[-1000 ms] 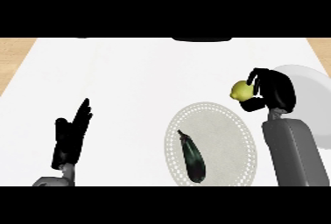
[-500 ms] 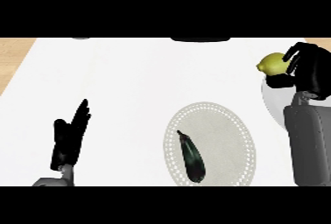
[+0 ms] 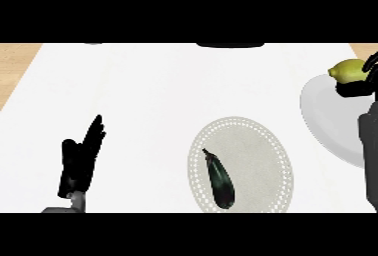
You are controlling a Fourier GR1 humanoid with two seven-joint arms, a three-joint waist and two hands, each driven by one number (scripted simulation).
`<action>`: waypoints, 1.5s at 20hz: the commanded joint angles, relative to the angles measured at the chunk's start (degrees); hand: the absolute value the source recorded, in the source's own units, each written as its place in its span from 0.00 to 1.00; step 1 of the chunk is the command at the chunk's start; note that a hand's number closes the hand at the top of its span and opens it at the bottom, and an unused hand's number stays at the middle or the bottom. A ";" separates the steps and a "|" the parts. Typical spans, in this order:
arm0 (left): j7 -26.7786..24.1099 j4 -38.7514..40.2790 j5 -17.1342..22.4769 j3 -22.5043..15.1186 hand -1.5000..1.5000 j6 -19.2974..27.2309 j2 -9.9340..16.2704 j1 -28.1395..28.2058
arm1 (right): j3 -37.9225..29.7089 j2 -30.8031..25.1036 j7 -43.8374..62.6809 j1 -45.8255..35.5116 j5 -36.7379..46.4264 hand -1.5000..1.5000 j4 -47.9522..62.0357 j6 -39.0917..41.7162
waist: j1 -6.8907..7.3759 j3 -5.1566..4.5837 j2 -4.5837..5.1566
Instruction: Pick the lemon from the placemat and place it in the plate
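A yellow-green lemon (image 3: 348, 69) is seen at the far right of the counter, above the far rim of the plate (image 3: 325, 120); its rounded body is partly covered on the right by the fingers of the right hand (image 3: 363, 80), which are curled round it. The plate is a plain pale grey round dish, cut off by the right edge of the view. The placemat (image 3: 258, 150) is a pale oval with a dotted white border, laid near the middle of the counter, just left of the plate and apart from the lemon.
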 commanded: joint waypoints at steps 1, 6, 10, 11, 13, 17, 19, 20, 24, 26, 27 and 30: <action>-1.46 2.03 1.77 3.22 0.50 -2.45 2.02 0.09 | -3.01 -4.26 -4.74 0.59 -3.81 1.00 6.87 -1.44 | -0.02 0.00 0.07; 2.44 -1.20 0.26 1.84 0.50 -1.17 0.52 -2.76 | -3.23 -7.96 -7.18 -2.24 -3.24 1.00 19.65 -2.44 | 0.26 0.02 0.16; -0.39 1.50 0.09 1.92 0.50 -1.30 -0.14 -1.77 | -6.45 -10.53 -12.51 -3.41 -8.09 1.00 28.93 0.65 | 0.67 0.06 0.33; -3.20 4.98 0.16 2.84 0.50 -2.47 0.95 -1.96 | -6.82 -13.02 -14.46 -3.83 -9.05 1.00 30.37 4.59 | 0.56 0.05 0.44; 3.39 0.51 -1.60 1.12 0.50 0.52 -0.89 -4.12 | -7.90 -11.83 -17.27 -1.92 -11.32 1.00 32.02 4.02 | 0.29 0.09 0.20; 1.88 0.42 -0.39 1.43 0.50 -1.89 0.02 -2.68 | -7.27 -14.97 -16.16 -5.48 -10.26 0.00 41.23 9.98 | 1.14 0.10 0.43; 0.64 2.94 -0.46 2.29 0.50 -1.72 -0.34 -4.21 | -6.87 -14.64 -18.67 -4.94 -10.55 0.00 43.76 9.29 | 0.80 0.08 0.40; 1.58 3.81 -2.05 1.33 0.50 -0.54 -1.19 -5.53 | -6.96 -14.21 -23.04 -4.09 -11.91 0.00 43.06 9.59 | 0.48 0.08 0.33; -0.17 1.97 0.10 2.85 0.50 -2.57 0.08 -1.47 | -9.16 -13.46 -31.59 -3.69 -16.24 0.00 41.13 9.10 | 0.29 0.05 0.11; -0.38 2.22 -0.85 1.95 0.50 -0.74 -1.74 -1.84 | -12.87 -14.24 -37.49 -2.86 -20.74 0.00 39.32 9.29 | -0.31 0.07 0.00; 1.28 0.32 0.19 2.64 0.50 -2.20 -0.10 -1.80 | -15.51 -13.32 -39.00 -4.41 -23.89 0.00 37.91 8.96 | -0.42 0.12 -0.26; -0.66 2.89 -0.46 3.96 0.50 -1.98 1.09 -1.71 | -23.07 -11.75 -43.16 -4.72 -32.34 0.00 37.02 8.00 | -1.16 0.16 -0.19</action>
